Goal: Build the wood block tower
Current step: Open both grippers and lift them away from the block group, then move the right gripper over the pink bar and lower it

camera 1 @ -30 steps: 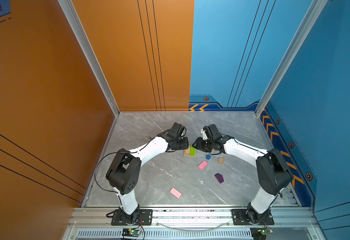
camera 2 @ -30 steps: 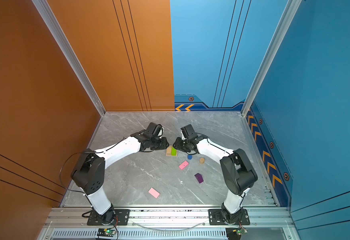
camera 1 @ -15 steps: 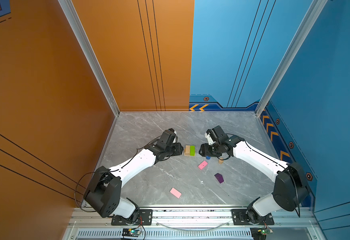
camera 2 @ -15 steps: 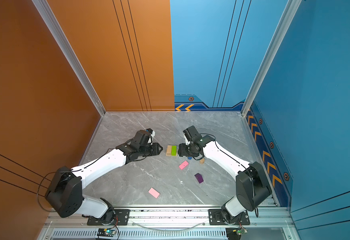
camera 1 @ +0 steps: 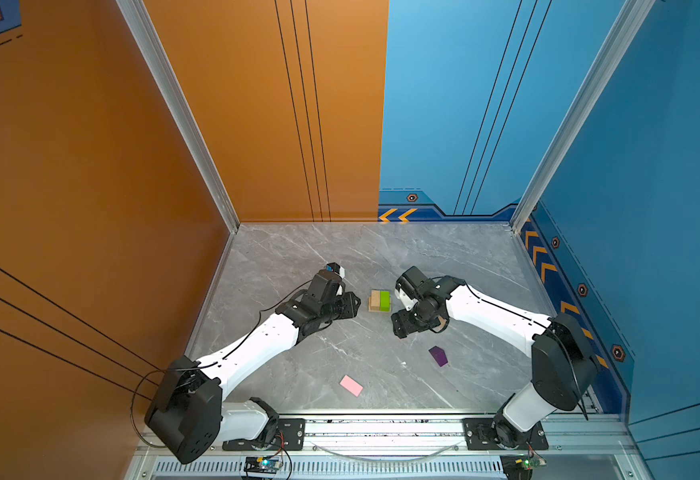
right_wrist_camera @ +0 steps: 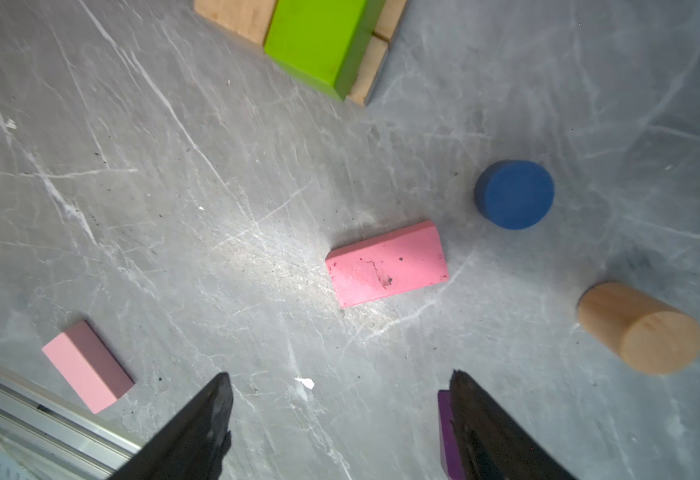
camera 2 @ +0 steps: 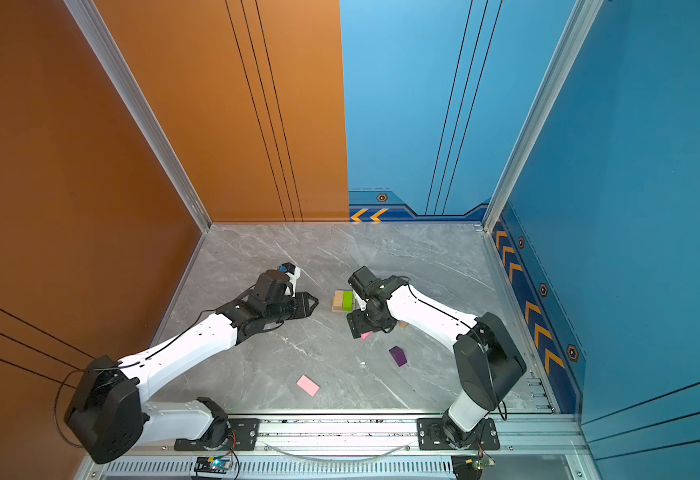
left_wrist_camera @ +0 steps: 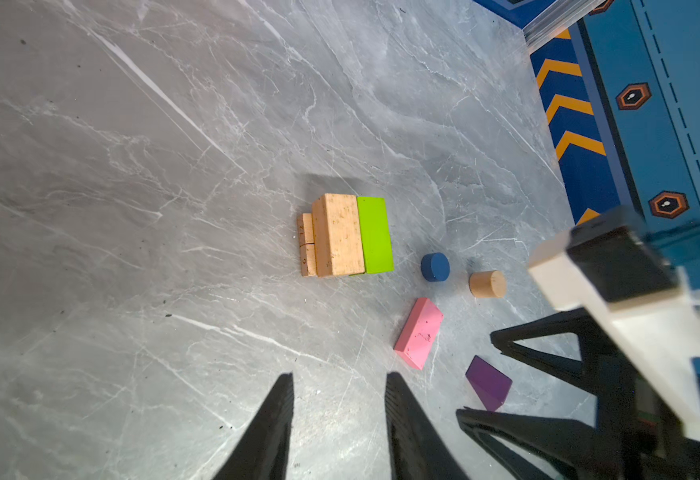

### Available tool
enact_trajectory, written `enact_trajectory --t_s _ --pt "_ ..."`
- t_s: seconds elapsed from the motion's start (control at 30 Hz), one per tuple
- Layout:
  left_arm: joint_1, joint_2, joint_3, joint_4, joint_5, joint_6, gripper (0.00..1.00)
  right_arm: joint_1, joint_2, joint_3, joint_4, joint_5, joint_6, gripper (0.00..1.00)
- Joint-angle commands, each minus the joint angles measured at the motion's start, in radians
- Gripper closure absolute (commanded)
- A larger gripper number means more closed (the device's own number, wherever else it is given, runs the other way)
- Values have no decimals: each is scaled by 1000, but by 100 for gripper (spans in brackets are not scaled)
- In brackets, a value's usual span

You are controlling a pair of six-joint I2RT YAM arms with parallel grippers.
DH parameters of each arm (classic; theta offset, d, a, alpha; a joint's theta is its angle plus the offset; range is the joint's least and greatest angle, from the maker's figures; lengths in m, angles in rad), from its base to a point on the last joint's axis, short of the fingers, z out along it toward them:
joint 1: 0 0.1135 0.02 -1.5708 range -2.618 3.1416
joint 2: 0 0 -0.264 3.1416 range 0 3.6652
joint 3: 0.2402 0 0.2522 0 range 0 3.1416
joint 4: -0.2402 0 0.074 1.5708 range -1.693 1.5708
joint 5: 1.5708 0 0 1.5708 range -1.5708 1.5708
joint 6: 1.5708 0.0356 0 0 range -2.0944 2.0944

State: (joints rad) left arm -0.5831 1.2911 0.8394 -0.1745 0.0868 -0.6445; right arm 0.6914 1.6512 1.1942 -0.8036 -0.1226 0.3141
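The right end effector [right_wrist_camera: 340,374], fingers wide apart and empty, should drop squarely across the pink slab [right_wrist_camera: 386,264] at five o'clock of the tower [camera 2: 343,300]. The left end effector [left_wrist_camera: 340,375] hovers apart, empty.

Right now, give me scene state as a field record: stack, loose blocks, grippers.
stack: tan bar and lime-green bar side by side on tan base blocks
standing on end: blue cylinder
also standing on end: tan cylinder
lying flat: central pink slab; pink slab by the front rail
also loose: purple peaked block
left gripper: open, empty
right gripper: open, empty
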Motion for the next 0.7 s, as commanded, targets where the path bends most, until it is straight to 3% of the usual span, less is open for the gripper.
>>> enact_trajectory --t_s 0.0,0.67 --pt "2 -36 -23 -6 -45 6 61 2 29 39 -43 41 -51 16" --pt "4 -32 -15 -48 -67 33 60 -40 172 85 1 44 -115 16"
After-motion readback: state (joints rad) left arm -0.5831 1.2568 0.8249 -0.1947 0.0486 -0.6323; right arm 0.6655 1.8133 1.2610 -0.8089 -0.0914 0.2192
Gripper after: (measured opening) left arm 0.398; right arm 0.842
